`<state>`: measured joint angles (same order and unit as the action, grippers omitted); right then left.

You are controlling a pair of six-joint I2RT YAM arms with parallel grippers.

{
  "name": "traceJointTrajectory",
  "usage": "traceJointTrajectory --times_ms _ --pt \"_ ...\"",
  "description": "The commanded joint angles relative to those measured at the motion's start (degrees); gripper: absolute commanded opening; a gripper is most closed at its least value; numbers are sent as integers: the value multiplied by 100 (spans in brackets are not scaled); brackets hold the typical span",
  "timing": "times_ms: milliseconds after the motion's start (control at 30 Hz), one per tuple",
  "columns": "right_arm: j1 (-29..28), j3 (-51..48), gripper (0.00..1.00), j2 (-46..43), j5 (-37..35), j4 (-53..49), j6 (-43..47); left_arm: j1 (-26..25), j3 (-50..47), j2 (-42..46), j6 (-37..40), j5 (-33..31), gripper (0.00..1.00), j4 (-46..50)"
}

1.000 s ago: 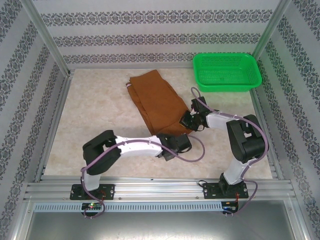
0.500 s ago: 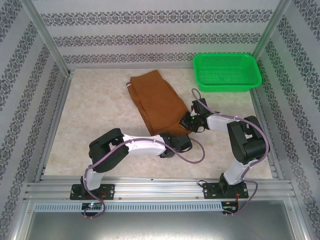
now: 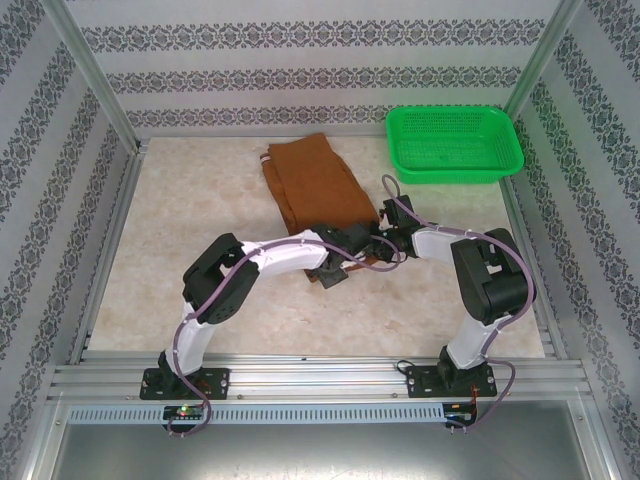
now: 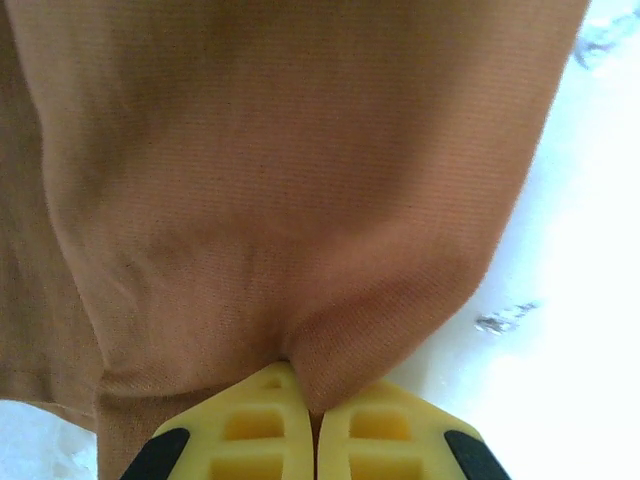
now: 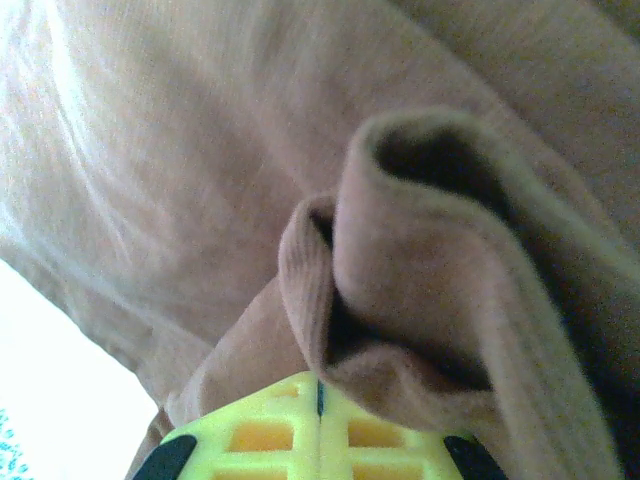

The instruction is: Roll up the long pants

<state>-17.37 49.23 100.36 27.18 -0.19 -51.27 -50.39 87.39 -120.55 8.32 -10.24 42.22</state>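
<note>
Left wrist: left hand [image 4: 312, 400] pinches long pants [image 4: 280, 180] edge; open table [image 4: 600, 300] right.

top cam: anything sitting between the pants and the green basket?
No. In the top external view, only a strip of bare table separates the long pants from the green basket.

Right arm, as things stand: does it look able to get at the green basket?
Probably yes: nothing stands between the right claw and the green basket. But the claw is shut on a fold of the long pants, so it would drag cloth unless it lets go.
</note>
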Motion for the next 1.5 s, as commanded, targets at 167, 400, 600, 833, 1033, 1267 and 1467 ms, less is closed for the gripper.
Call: traceJointTrajectory --times_ms 167,400,600,833,1033,1267,1467 --pt "90 -18 0 73 252 -566 -24 -33 -359 35 -39 1533 0 408" --pt "234 111 24 -310 174 -772 233 -26 -517 1047 -297 3255 0 458" --pt "493 294 66 -1323 -472 -1278 554 266 -394 1106 -725 4671 0 491" --pt "759 374 71 -2431 -762 -1750 725 666 -904 1224 -1328 6135 0 -136" --pt "761 546 71 -2469 -409 -2202 836 1191 -1645 1261 -2954 7399 0 -1934" --pt "763 311 70 -2732 -148 -2242 759 1541 -2155 1393 -4584 8163 0 -3299" --pt "702 85 70 -2943 129 -2282 709 1698 -2196 1455 -5275 8413 0 -3687"
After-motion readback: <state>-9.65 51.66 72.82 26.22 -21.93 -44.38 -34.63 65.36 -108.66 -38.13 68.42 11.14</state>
